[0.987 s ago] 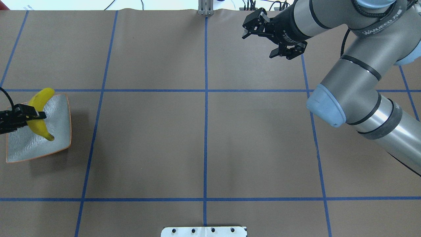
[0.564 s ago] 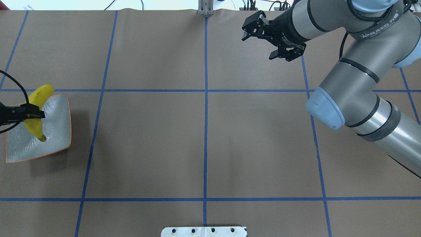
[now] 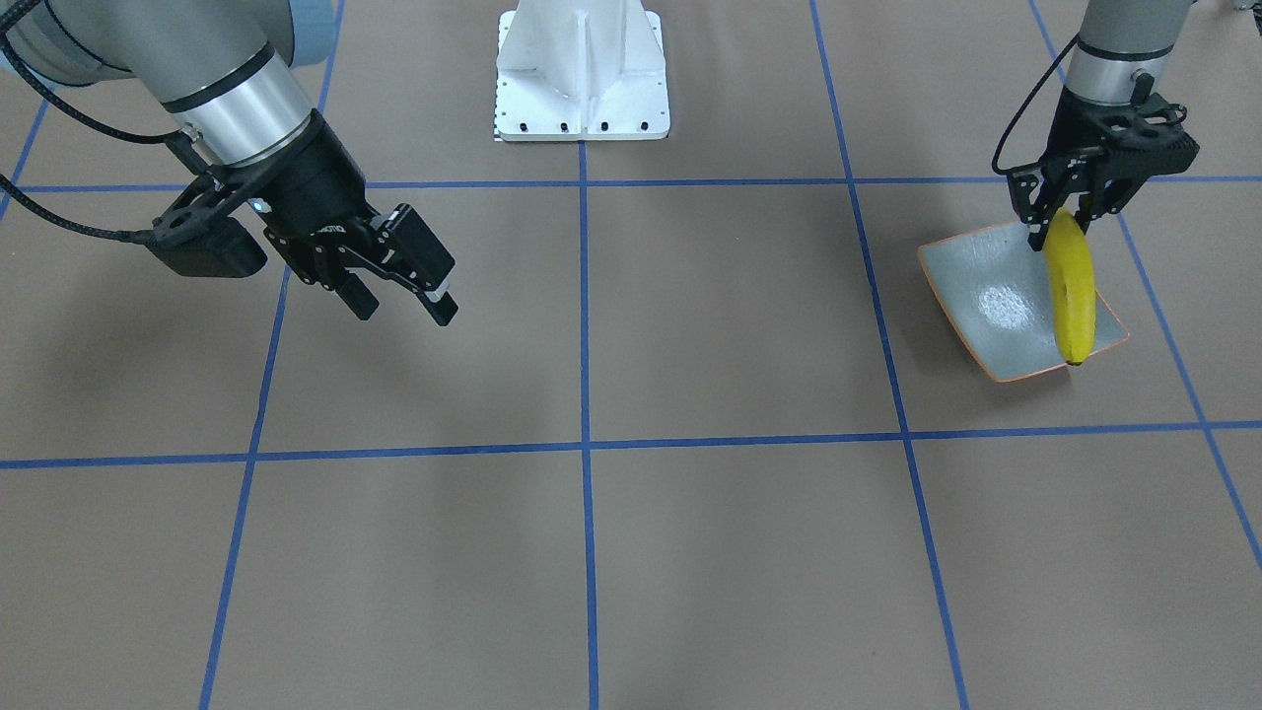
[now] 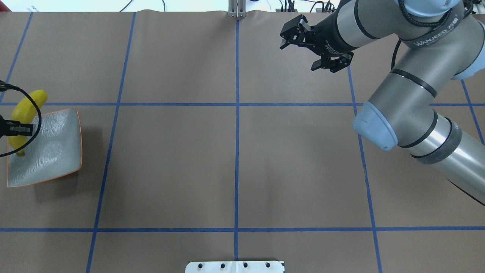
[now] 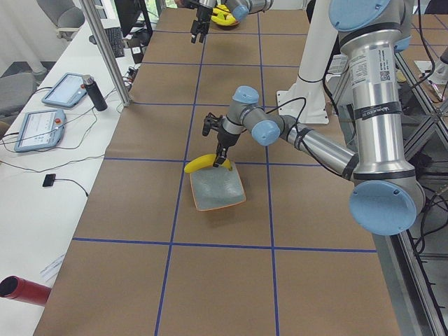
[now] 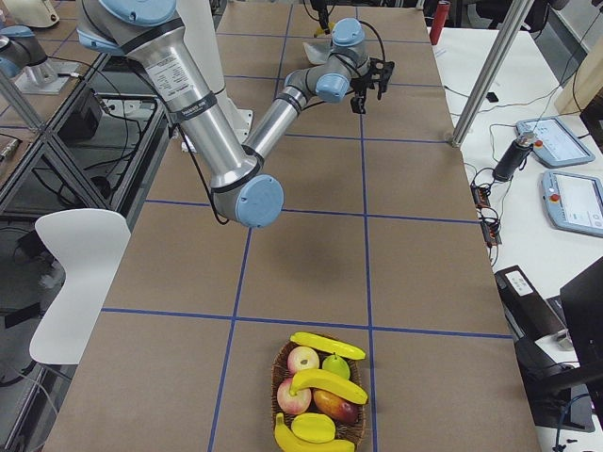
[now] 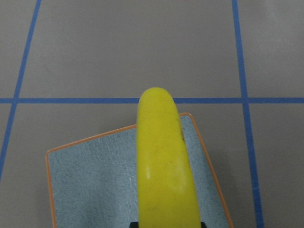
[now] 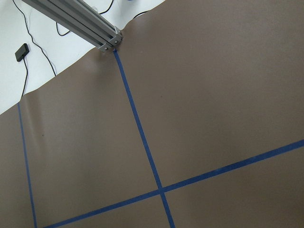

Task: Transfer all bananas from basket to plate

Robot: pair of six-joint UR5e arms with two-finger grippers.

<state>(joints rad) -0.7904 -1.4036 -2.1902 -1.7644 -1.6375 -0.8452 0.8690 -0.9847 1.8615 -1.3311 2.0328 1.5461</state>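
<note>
1. Left gripper point(image 3: 1063, 219) is closed on a bright yellow curved banana point(image 3: 1073, 291). The fruit is gripped near one end, so the rest of it hangs out below the jaws.
2. Beneath that gripper lies the small squarish grey-green plate with an orange-brown rim point(image 3: 971, 286). The banana is held over the plate's outer edge, and whether its low tip touches the rim cannot be told.
3. A release is judged to be the step in hand. A shift toward the plate's middle would be wanted first, since the fruit could otherwise tip over the rim.
4. The right gripper point(image 3: 404, 310) is held over bare table with its jaws parted and empty, and is judged ready for the next pick.
5. Three more bananas point(image 6: 330, 384) are seen among other fruit in the brown woven basket point(image 6: 276, 375), well apart from both grippers.
</note>
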